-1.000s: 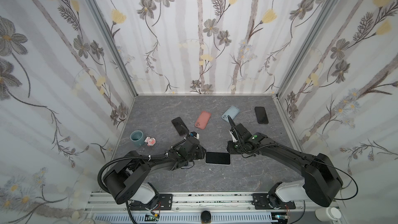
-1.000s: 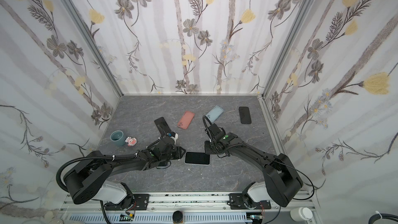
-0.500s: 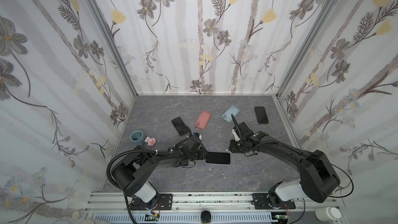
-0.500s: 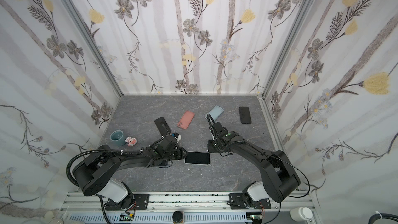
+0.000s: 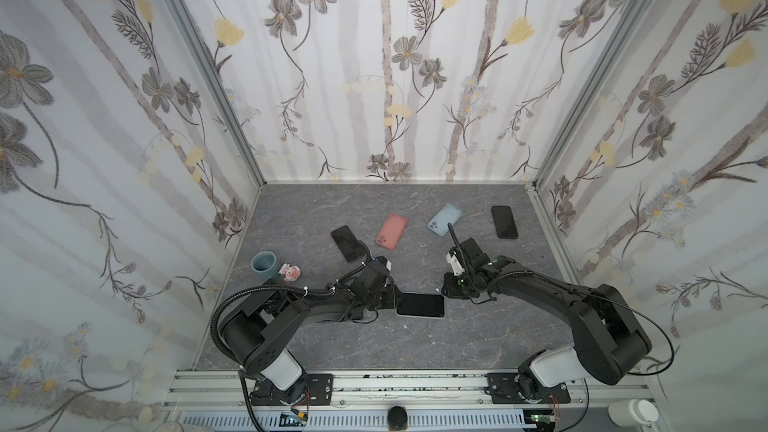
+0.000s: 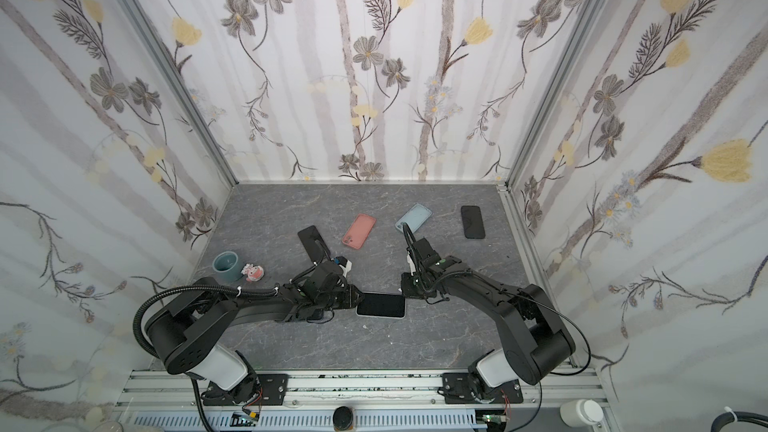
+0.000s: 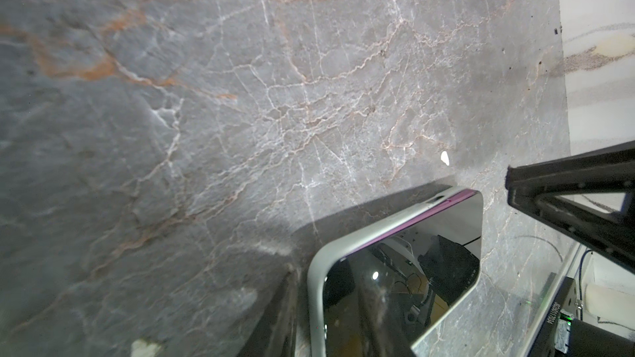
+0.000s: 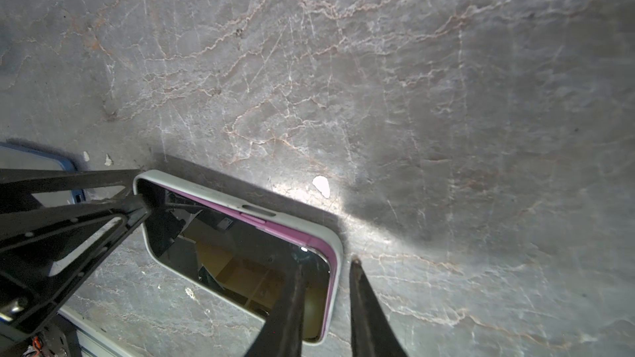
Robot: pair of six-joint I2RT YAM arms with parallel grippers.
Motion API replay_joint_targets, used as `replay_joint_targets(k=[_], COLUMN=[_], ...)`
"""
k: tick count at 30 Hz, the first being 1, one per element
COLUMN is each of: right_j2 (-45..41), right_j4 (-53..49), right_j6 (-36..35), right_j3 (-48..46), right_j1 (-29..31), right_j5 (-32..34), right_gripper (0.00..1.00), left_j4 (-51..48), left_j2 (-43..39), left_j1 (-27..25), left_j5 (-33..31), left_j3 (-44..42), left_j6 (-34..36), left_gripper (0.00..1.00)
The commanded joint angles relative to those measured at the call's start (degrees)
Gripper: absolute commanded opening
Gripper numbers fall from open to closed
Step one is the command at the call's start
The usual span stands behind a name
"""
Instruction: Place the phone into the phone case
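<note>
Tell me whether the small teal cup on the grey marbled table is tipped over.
No, the teal cup stands upright, its open mouth facing up, beside a small pink figurine.

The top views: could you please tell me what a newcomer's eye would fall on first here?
First, the phone lying in a pale phone case at the front middle of the table, with the left gripper and right gripper at its short ends, jaws straddling the rim. Next, the pink case and blue case lying farther back.
</note>
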Motion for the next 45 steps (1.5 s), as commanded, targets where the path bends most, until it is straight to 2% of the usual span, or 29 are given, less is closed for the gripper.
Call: replay_joint_targets(k=[1,11,20,26,34,45], right_j2=[0.8,4.2,7.5,9.6,11.9,10.7], right_j4=[1.2,-0.9,-5.2,-7.9,-13.0,-13.7], right_j6=[0.1,0.0,-0.7,-0.3,-0.8,-0.8], right_j3=[-0.5,-0.6,0.2,2.2,5.5,8.4], right_j1=[0.0,0.2,1.7,5.0,10.9,14.5], right_j5=[-1.2,0.4,4.8,9.6,19.8,23.1], right_gripper=[0.23,0.15,0.14,0.15,0.17,0.18], left_j4=[-0.4,-0.2,-0.3,-0.5,-1.4,-2.1], left_j2=[-0.1,-0.2,-0.5,-0.6,-1.5,-2.5], left_j1=[0.0,0.0,0.0,0.0,0.0,0.0], left_j5=[-0.1,-0.3,-0.4,-0.5,-1.3,-1.6], left_j3=[-0.4,-1.0,-0.8,-0.8,-0.4,-0.2], left_j6=[-0.1,-0.5,-0.6,-0.7,-0.4,-0.3], left_gripper=[0.31,0.29,0.28,0.28,0.28,0.28])
